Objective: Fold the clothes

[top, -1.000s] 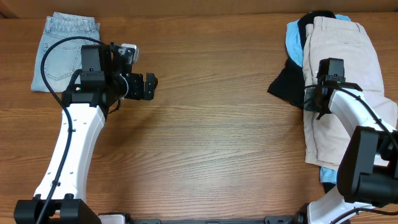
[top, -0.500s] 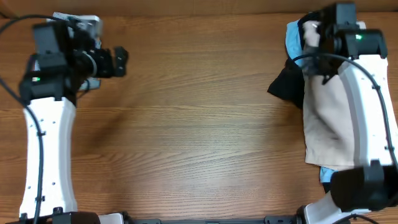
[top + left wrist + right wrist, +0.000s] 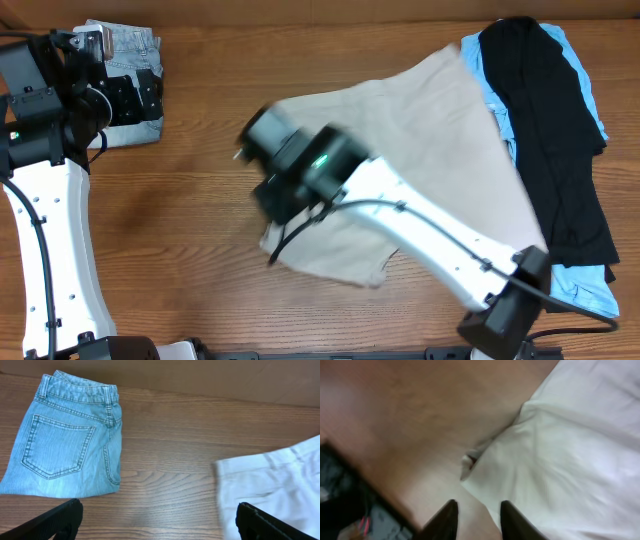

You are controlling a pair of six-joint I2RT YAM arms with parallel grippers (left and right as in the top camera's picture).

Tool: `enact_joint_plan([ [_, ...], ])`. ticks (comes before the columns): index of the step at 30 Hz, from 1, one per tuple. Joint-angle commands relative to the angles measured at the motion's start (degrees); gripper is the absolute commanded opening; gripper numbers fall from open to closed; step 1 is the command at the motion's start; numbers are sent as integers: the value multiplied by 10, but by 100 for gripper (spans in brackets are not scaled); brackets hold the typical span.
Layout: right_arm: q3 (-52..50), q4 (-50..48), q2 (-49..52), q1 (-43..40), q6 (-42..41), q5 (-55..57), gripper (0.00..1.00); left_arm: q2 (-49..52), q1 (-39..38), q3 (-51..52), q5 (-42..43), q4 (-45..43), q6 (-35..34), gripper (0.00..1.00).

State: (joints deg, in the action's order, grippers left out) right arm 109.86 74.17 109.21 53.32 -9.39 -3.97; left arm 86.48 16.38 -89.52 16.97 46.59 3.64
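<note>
**Operator:** Report the position of the large beige khaki shorts [image 3: 440, 130].

**Technician:** They lie spread on the brown wooden table [image 3: 200, 260], running diagonally from the far right toward the centre. Their far-right end meets the sky-blue garment [image 3: 586, 288]. A long black garment [image 3: 555, 130] lies on top of that blue one, along the right side of the table.

**Operator:** Report the right gripper [image 3: 479, 505].

**Technician:** The right arm reaches across the beige shorts to their left end; it is blurred in the overhead view. In the right wrist view the two fingers stand a little apart. Bare wood and the cloth's edge show in the gap, and no fabric is clamped between them.

**Operator:** Report the left gripper [image 3: 159, 507].

**Technician:** Its jaws are spread wide with nothing between them. It sits at the far-left corner, over the near edge of the folded pale denim shorts [image 3: 70, 445]. The denim lies flat, well apart from the beige pair.
</note>
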Motion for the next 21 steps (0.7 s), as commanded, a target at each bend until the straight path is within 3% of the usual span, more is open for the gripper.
enact_joint_plan([
  [1, 10, 2, -13, 10, -36, -11, 42, 2, 1, -13, 5, -1, 17, 100],
  [10, 31, 55, -34, -121, -76, 37, 61, 39, -24, -12, 59, 0, 29, 100],
  [16, 31, 49, -34, -280, -85, 38, 72, 120, -107, -12, 66, -3, 78, 100],
  [21, 24, 42, -33, -377, -84, 38, 74, 192, -188, -12, 65, -26, 109, 100],
])
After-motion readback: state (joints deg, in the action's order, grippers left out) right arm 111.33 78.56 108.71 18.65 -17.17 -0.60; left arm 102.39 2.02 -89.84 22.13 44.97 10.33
